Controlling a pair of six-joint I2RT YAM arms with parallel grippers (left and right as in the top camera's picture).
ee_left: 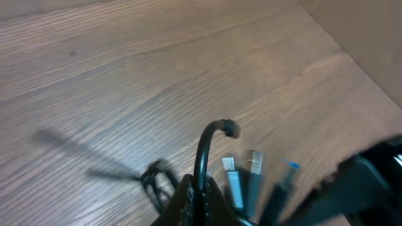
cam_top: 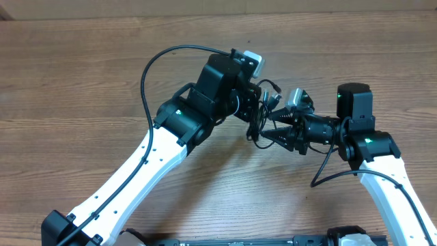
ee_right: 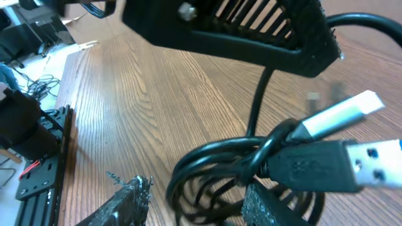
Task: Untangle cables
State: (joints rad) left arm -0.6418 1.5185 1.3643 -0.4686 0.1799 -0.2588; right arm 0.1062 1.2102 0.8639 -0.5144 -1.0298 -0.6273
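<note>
Near the middle of the brown wood-grain tabletop [cam_top: 82,82], the black left gripper [cam_top: 254,108] has its jaws clenched on a bunch of thin black cables [ee_right: 251,157] with silver and blue plug ends. Just to its right, the black right gripper [cam_top: 268,130] has its jaws parted and released, with cable loops lying between them.

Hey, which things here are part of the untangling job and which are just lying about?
Job: cables; left gripper, shut on them; right gripper, open around their loops.
Lying about: rack and wires past the table edge.
</note>
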